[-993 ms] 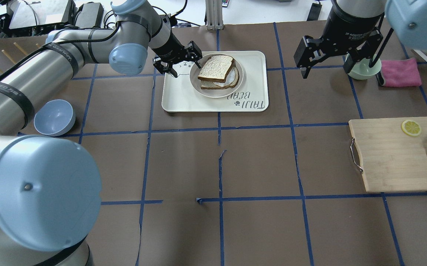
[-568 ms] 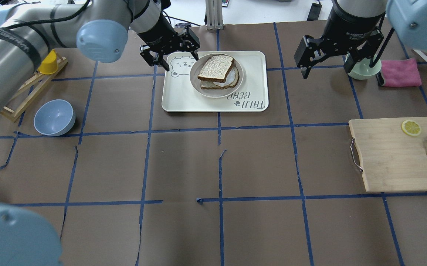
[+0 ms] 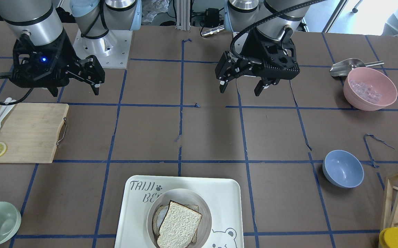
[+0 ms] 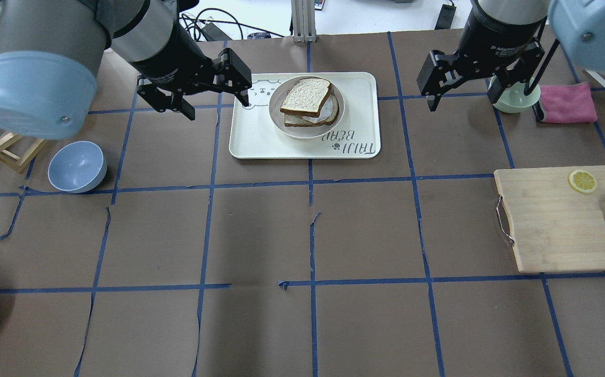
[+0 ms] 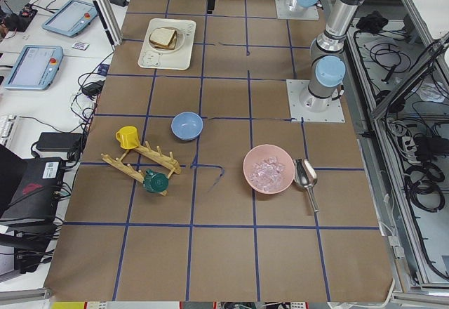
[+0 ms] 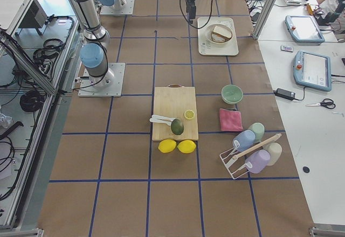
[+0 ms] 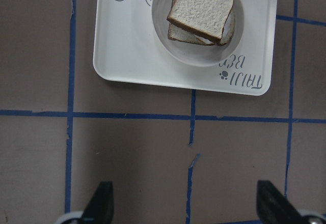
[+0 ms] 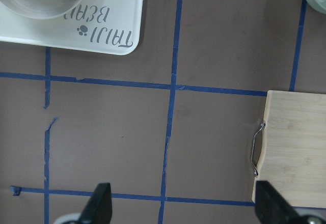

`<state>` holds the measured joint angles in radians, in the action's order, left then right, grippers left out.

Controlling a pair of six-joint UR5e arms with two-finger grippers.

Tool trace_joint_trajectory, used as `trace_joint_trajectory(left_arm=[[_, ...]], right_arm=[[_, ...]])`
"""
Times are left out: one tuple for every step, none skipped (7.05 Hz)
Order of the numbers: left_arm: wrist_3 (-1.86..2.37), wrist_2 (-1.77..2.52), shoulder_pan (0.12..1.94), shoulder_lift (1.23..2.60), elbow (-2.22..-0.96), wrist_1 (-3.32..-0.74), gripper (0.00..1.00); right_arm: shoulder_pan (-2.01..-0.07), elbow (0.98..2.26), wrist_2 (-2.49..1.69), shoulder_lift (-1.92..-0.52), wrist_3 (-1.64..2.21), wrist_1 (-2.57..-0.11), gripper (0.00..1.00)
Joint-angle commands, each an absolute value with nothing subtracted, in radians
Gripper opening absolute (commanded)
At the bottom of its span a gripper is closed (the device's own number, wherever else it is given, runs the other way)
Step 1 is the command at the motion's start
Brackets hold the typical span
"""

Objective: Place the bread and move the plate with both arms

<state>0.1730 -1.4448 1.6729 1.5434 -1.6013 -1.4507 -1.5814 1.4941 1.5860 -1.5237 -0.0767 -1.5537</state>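
Two claws, both mine, both spread wide with nothing between the fingers. My left gripper [image 4: 218,109] hangs high over the brown paper-covered table [image 4: 365,230] with its blue tape grid. Seen from overhead, one of its fingertips overlaps the bear-printed corner of the large rectangular white tray [image 4: 260,139]. Its wrist camera looks straight down on that tray, with the two black fingertips far apart at the bottom of the view.

My right gripper [image 4: 462,103] hovers off the tray's other side, well apart from it. From overhead it sits in front of the pale green bowl [image 4: 512,103], and a folded pink cloth [image 4: 567,103] lies just beside that bowl.

The plain square slice of wholewheat bread [image 4: 306,96] with a brown crust lies on top of a second slice bearing white fried egg [image 4: 327,111], turned a little askew from it. Both sit in the round cream-white plate [image 4: 310,132], which stands on the tray. Neither claw touches the bread or the plate.

A pale wooden cutting board [image 4: 548,225] with a lemon slice [image 4: 582,181] lies on my right side, and a light blue bowl [image 4: 77,166] on my left.
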Motion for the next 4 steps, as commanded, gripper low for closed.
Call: trace_joint_trajectory(left_arm=[[0.067, -1.610, 1.671, 1.503, -1.577, -1.529, 1.00], [0.014, -1.624, 1.667, 1.499, -1.575, -1.522, 1.00], [0.014, -1.624, 1.664, 1.497, -1.575, -1.522, 1.00], [0.015, -1.626, 1.666, 1.493, -1.580, -1.522, 1.00]], right_arm=[[-1.582, 1.494, 1.583, -1.525, -0.077, -1.554, 1.00], [-1.582, 1.494, 1.583, -1.523, -0.077, -1.554, 1.00], [-1.582, 1.494, 1.583, -1.525, -0.077, -1.554, 1.00], [-1.582, 1.494, 1.583, -1.525, -0.077, -1.554, 1.00]])
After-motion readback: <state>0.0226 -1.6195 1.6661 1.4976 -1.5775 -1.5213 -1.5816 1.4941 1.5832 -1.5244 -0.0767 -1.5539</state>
